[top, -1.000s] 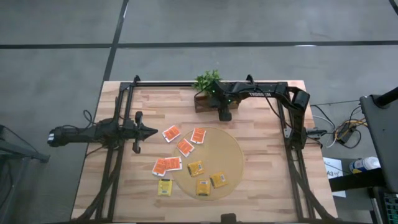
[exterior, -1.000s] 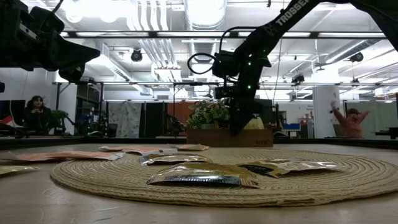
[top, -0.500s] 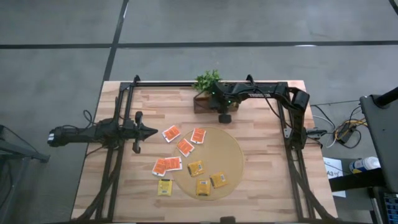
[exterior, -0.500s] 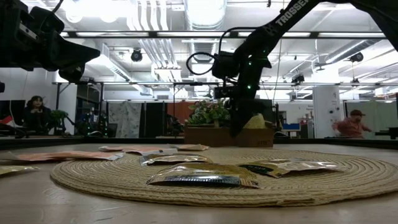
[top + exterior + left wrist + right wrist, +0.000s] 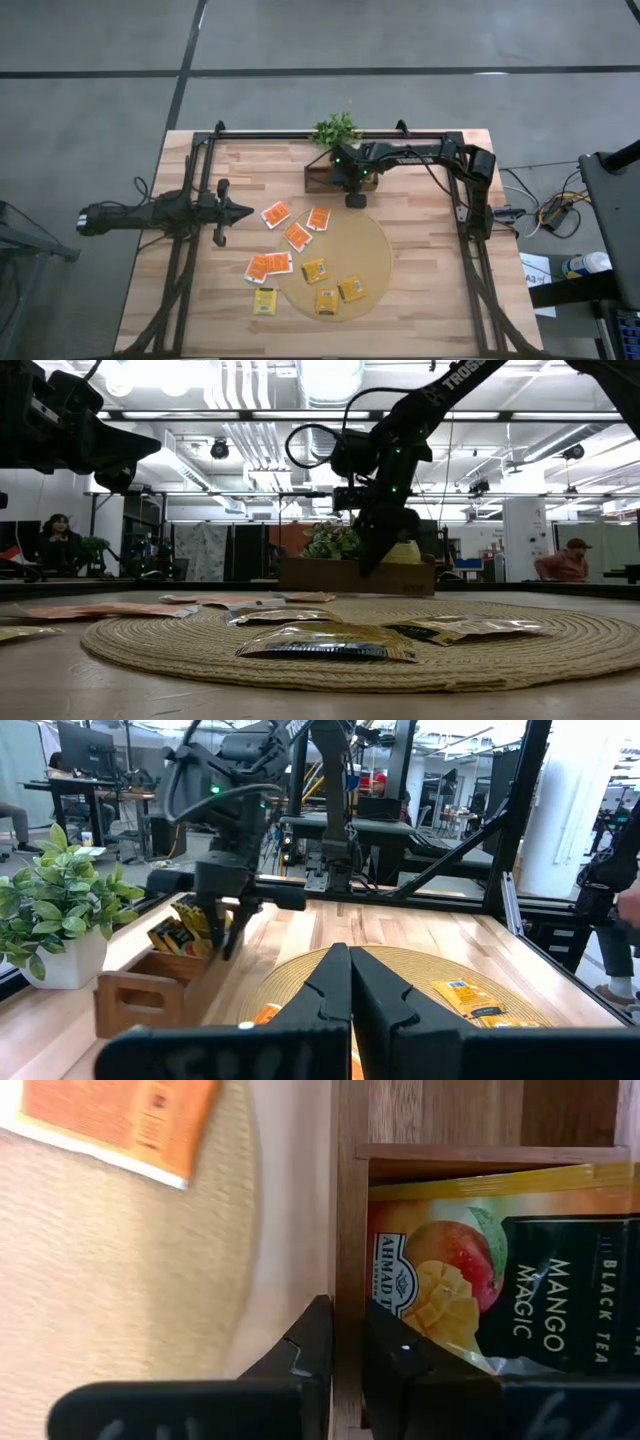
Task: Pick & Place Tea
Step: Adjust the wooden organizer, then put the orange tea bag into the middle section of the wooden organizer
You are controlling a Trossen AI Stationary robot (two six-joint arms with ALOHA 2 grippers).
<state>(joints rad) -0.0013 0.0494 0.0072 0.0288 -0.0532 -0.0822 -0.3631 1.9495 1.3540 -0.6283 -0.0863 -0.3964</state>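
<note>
Orange-red tea packets (image 5: 275, 214) edged white, yellow packets (image 5: 326, 300), tan woven mat (image 5: 375, 255), green plant (image 5: 335, 128), perhaps brown box (image 5: 355, 574)

Worktop (image 5: 420, 260): pale planked wood, smooth. Round mat (image 5: 375, 250): coarse woven rope, matt. Tea packets (image 5: 480, 1280): glossy printed foil; box (image 5: 150, 990): bare wood.

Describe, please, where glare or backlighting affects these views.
Low view: ceiling lights glare, so the right gripper at the wooden box and the raised, waiting left arm are silhouettes; high view: even light on the table; right wrist view: small glint on the yellow tea packet.
</note>
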